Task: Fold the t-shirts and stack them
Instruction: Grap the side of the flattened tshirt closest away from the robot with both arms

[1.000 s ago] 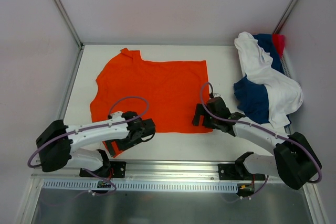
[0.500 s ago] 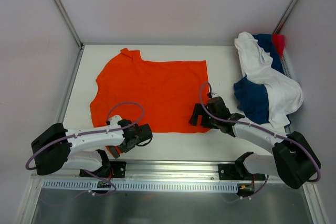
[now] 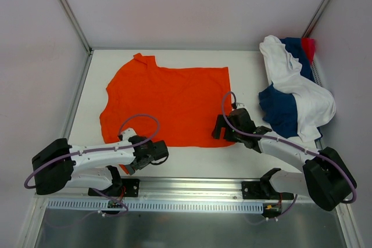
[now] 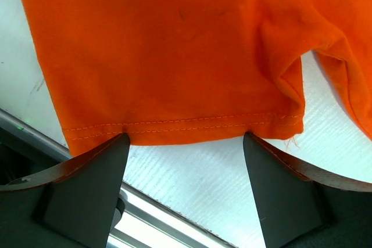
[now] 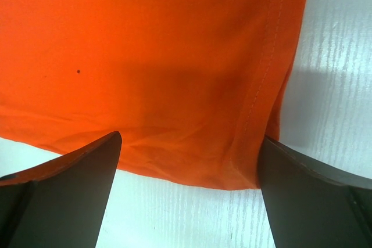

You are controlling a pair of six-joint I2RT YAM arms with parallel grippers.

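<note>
Left gripper [image 4: 186, 139] and right gripper [image 5: 190, 137] both wide open, nothing held, jaws straddling the near hem of the orange shirt [image 3: 174, 100], which lies flat left of centre. Cloth looks thin and floppy; I'd pinch the stitched hem at its near corners

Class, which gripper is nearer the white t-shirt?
Right. The right gripper is at the orange t-shirt's near corner on the white t-shirt's side; the left gripper is at its opposite side.

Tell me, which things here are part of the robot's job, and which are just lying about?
Part of the job: orange t-shirt, spread flat; white t-shirt, navy t-shirt and red-pink shirt, heaped far right; left gripper and right gripper, both open at its edges.
Just there: table, metal rail.
</note>
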